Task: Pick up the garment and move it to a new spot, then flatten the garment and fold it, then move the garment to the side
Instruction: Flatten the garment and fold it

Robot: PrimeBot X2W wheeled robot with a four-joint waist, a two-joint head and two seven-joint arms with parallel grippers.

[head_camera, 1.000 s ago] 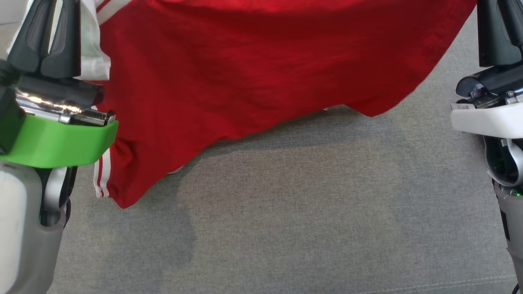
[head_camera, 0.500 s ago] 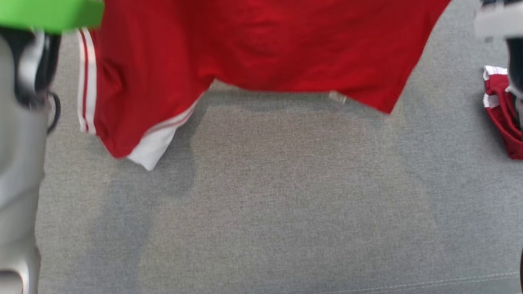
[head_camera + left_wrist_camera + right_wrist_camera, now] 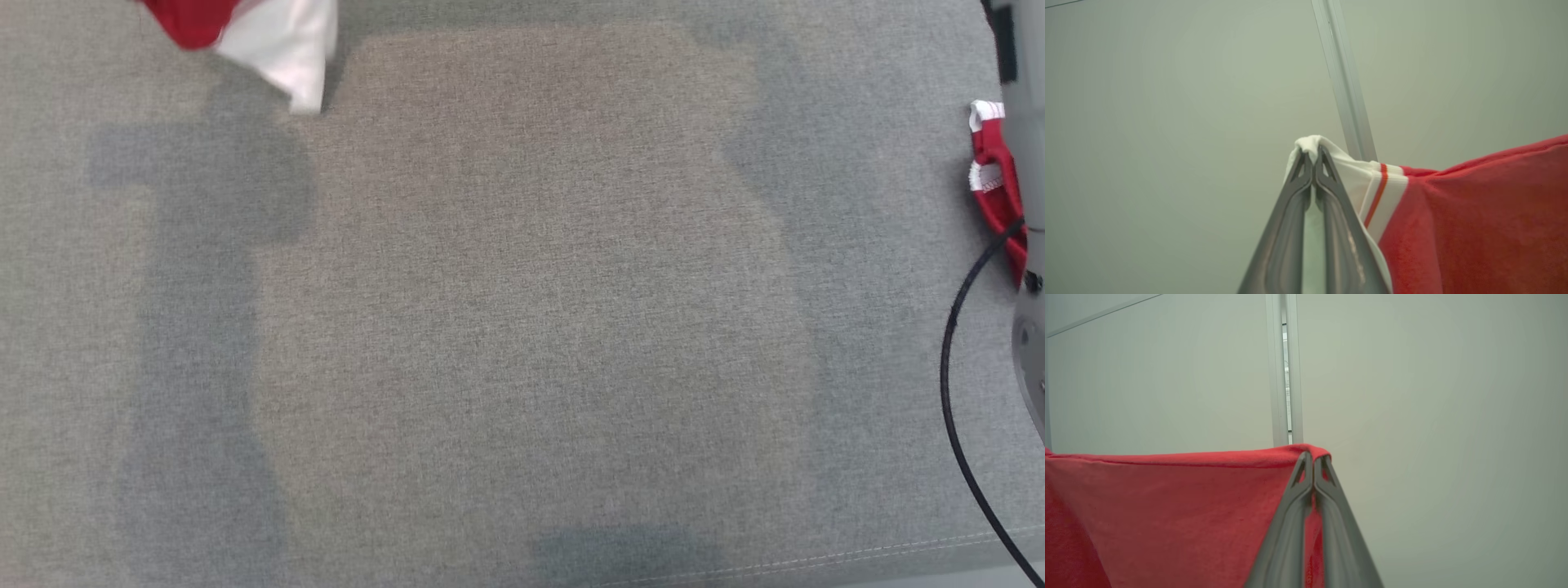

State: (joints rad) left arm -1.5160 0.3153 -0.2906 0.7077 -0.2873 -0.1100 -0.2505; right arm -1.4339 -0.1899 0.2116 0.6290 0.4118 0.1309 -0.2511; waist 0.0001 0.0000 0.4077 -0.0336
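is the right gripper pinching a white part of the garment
No, the right gripper is shut on a plain red edge of the garment.

The left tool (image 3: pixel 1312 157) is pinching the garment's (image 3: pixel 1474 228) white corner, its fingers (image 3: pixel 1286 245) pressing tightly together. The right tool (image 3: pixel 1313 459) is clamping the red edge the same way. The right forearm (image 3: pixel 1030 147) is crossing the head view's right edge.
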